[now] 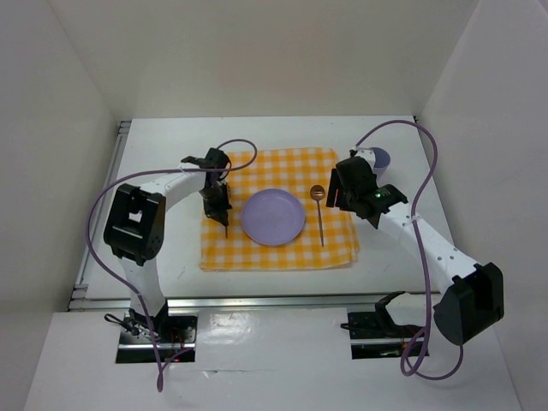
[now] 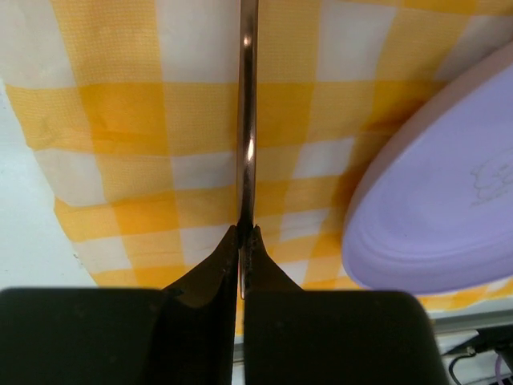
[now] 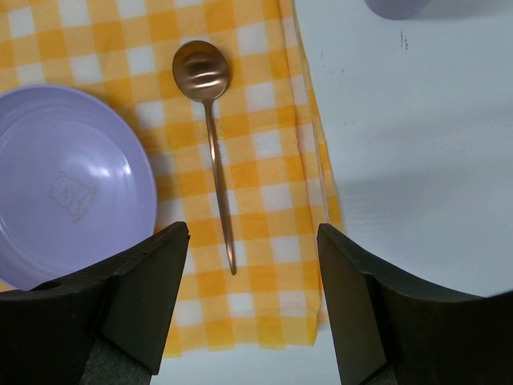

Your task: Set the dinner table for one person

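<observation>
Right, from above first: the white tabletop (image 1: 171, 145) carries everything, with a yellow checked cloth (image 1: 282, 253) laid in its middle as the place mat. A lilac plate (image 1: 272, 217) sits at the cloth's centre, and a coppery spoon (image 1: 320, 214) lies just beside it toward the right edge, bowl pointing at the far edge, as a diner would want it. The left hand (image 1: 221, 221) hangs low over the strip of cloth on the plate's left-edge side. The right hand (image 1: 341, 193) hovers past the spoon, and a lilac cup (image 1: 379, 157) stands behind it toward the far right corner, off the cloth.

Over to the left wrist: the hand is pressed tight on a slim metal utensil (image 2: 248, 120), pinching its near end. Knife or fork, I can't tell. It runs parallel to the plate's rim, so my guess is it's being lined up as the left-side piece.

Right wrist now: the fingers (image 3: 144, 297) are spread wide with nothing between them, and the spoon lies untouched below. No writing anywhere, only a faint bear outline (image 3: 70, 195) on the plate
</observation>
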You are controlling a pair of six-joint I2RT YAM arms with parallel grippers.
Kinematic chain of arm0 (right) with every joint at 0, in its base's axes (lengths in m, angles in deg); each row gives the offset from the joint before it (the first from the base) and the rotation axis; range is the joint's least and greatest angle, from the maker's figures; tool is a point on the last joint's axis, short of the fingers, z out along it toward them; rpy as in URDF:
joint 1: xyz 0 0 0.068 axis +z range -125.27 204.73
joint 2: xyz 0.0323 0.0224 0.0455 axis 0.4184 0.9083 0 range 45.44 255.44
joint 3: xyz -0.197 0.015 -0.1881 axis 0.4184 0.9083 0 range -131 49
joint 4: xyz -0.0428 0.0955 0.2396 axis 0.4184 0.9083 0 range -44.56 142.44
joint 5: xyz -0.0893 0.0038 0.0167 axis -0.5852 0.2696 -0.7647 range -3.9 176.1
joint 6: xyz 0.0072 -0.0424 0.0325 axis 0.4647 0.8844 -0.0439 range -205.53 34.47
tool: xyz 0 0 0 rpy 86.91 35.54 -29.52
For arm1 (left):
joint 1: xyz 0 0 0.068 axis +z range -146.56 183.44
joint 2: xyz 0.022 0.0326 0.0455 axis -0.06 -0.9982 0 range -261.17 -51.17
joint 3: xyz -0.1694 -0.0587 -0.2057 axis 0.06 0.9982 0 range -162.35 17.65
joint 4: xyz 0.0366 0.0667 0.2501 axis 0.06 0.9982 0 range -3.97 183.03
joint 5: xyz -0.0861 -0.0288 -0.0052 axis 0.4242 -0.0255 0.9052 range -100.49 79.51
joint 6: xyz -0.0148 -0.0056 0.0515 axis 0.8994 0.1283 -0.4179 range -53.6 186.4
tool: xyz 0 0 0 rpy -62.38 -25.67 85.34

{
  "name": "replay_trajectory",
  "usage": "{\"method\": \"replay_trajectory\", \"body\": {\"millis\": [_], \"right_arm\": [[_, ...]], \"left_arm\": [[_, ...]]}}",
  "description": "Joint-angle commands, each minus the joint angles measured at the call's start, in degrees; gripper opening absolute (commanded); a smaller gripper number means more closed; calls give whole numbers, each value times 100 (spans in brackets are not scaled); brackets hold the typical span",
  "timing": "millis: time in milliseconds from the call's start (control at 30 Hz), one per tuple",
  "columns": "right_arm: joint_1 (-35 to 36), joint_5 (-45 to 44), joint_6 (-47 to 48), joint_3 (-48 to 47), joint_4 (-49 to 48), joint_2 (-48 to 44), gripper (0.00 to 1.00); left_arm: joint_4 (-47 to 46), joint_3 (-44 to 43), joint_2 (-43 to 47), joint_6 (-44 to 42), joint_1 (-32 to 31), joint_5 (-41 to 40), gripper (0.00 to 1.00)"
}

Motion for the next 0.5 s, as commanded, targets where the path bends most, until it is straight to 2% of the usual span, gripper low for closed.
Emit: {"method": "replay_trajectory", "body": {"millis": [0, 467], "right_arm": [[-7, -244, -41, -4, 26, -107, 73], [-7, -192, -41, -170, -27, 61, 75]], "left_arm": [[-29, 104, -122, 107, -59, -410, 0], [183, -71, -298, -393, -384, -508, 0]]}}
